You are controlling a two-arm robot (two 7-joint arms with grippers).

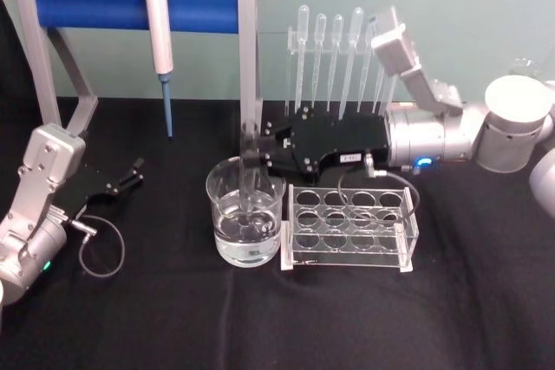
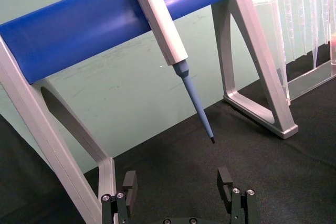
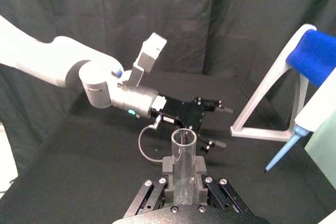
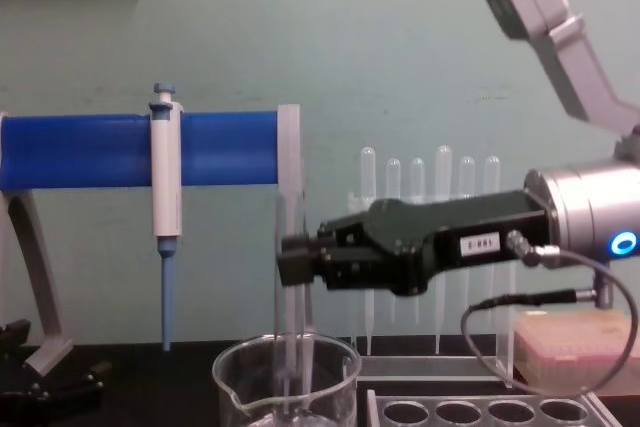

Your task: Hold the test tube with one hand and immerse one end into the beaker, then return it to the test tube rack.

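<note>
Plainly the task is at its midpoint: the test tube (image 1: pixel 252 181) stands upright inside the beaker (image 1: pixel 220 230), with its open rim uppermost and its upper part clenched between the jaws of the right gripper (image 1: pixel 253 152), which reaches in level from the right side of the worktop (image 1: pixel 260 318). Seen from the head camera, the tube's lower end appears to reach into the clear liquid (image 1: pixel 247 238), so the dip looks done or all but done; the chest view cuts off above the liquid line and cannot confirm it. What is left is lifting the tube clear and setting it back in the test tube rack (image 1: pixel 347 254). The beaker sits near the middle of the worktop, roughly a third full of the liquid, and holds nothing else but the tube. The rack lies just beside it toward the right edge, and its round holes all look empty, so any one could take the tube. The left gripper (image 1: pixel 130 176) rests near the left edge of the worktop, fingers spread and holding nothing, well apart from the beaker.
</note>
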